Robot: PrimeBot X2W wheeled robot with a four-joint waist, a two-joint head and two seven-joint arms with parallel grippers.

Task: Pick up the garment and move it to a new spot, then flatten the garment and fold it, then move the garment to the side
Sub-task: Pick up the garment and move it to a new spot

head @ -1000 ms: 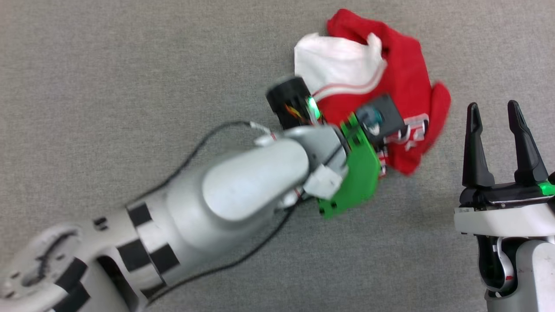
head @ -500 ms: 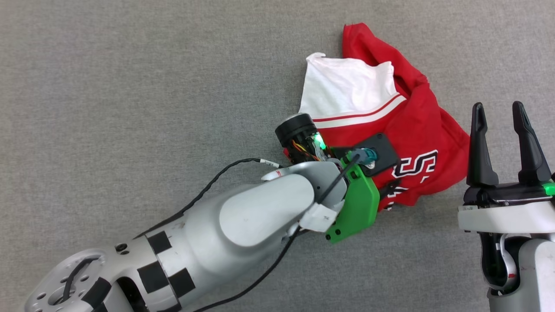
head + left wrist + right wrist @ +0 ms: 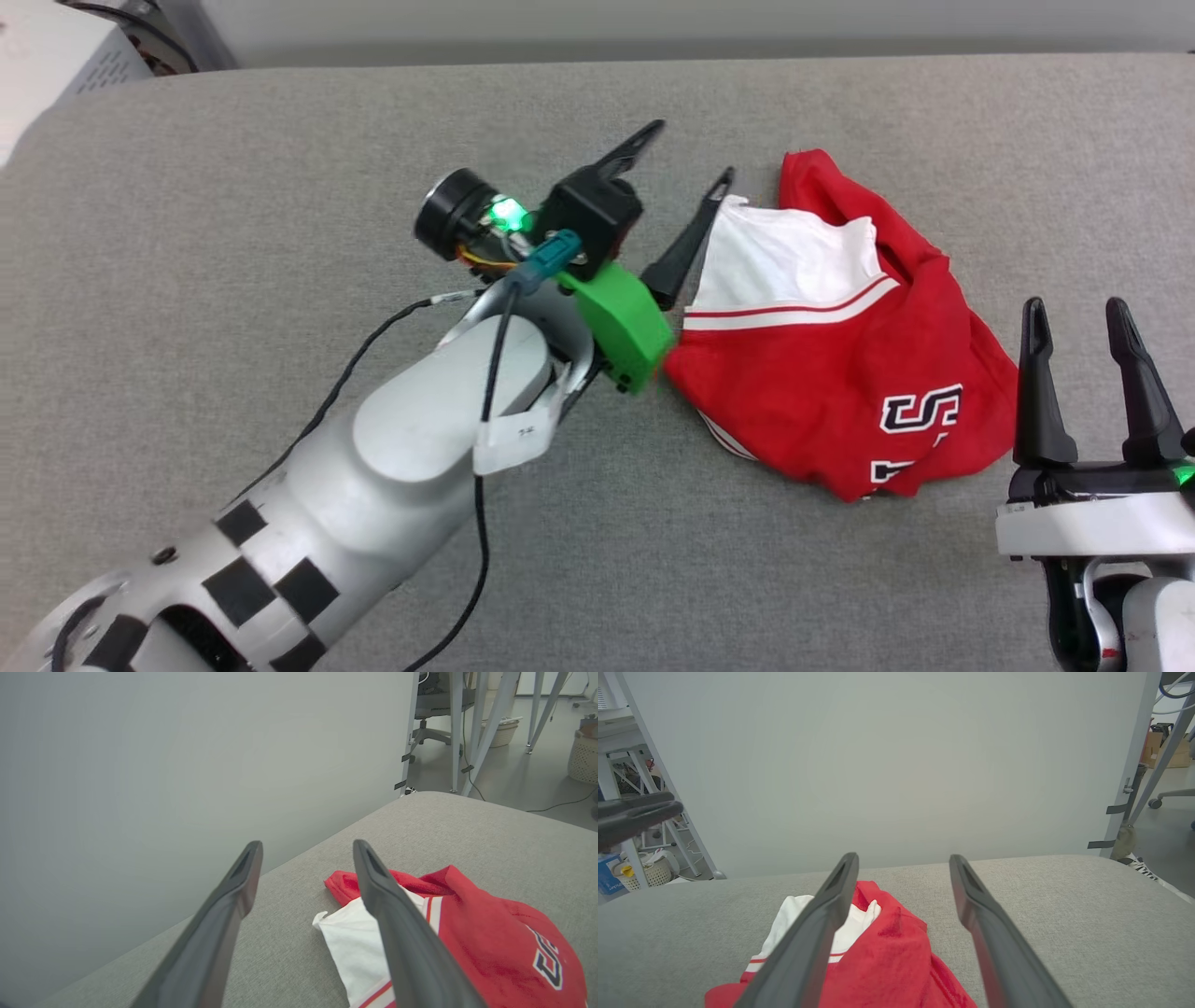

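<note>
Looking down from the head camera, you see the crumpled red jersey-style garment [image 3: 840, 373], with a white sleeve, striped trim and black lettering, lying on the grey fabric-covered surface [image 3: 280, 187]. The left gripper [image 3: 693, 149] hovers just beside the white sleeve, fingers spread and empty. The right gripper [image 3: 1074, 306] stands near the garment's opposite edge, equally released. In the left wrist view, the garment [image 3: 481, 933] lies partly behind one finger. In the right wrist view, the splayed fingers frame the garment [image 3: 887, 961], holding nothing.
</note>
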